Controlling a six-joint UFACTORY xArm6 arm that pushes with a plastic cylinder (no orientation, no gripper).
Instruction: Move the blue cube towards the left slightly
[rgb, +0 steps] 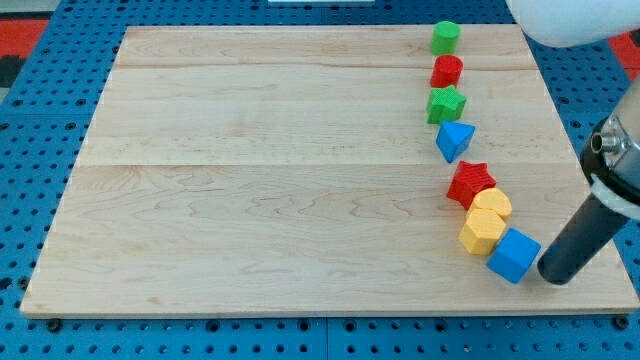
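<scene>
The blue cube (514, 255) sits near the view's bottom right of the wooden board (260, 180). My tip (556, 275) stands just right of the cube, close to its right face or touching it; I cannot tell which. A yellow block (482, 232) touches the cube's upper left, with another yellow block (491, 205) above it.
A column of blocks runs up the view's right side: red star (470, 183), blue triangular block (455, 139), green star (446, 104), red cylinder (446, 71), green cylinder (445, 37). The board's bottom edge lies just below the cube. Blue pegboard (40, 130) surrounds the board.
</scene>
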